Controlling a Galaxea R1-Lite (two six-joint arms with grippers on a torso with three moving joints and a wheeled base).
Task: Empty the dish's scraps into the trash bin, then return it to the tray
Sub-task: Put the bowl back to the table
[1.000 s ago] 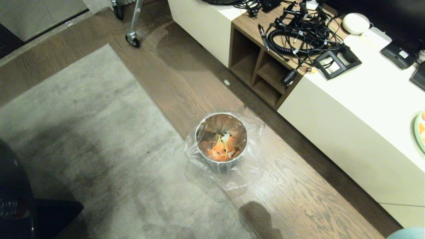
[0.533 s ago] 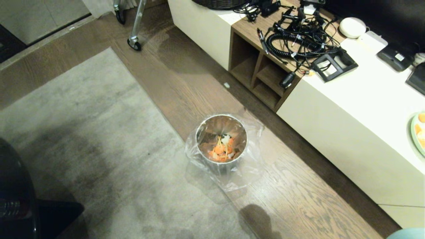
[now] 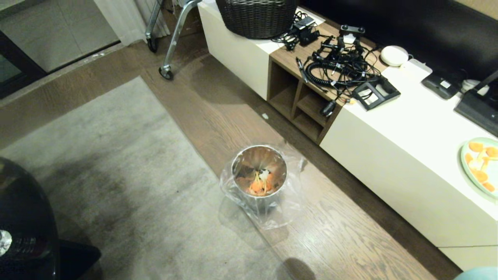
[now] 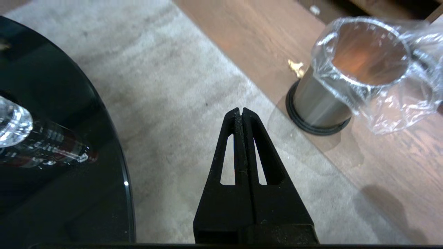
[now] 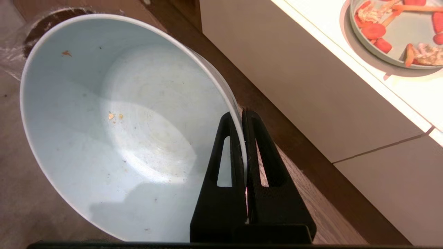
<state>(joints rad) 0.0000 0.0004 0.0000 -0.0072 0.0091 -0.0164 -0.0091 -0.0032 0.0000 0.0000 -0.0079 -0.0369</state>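
Head view, raised since the earlier frame, shows the scraps (image 3: 260,183) inside the trash bin (image 3: 259,177); left wrist view shows my left pincer (image 4: 241,114) pressed together over the rug (image 4: 166,86); right wrist view shows my right pincer (image 5: 241,116) pinching the tilted, emptied dish (image 5: 121,128) by its rim.

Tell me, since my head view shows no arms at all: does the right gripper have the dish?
Observer: Yes. In the right wrist view the right gripper is shut on the rim of the dish.
Operator: Anything inside it?
Observer: Only a few tiny crumbs; it is tilted and otherwise bare.
Operator: And the other arm?
Observer: The left gripper is shut and empty, over the rug near the trash bin.
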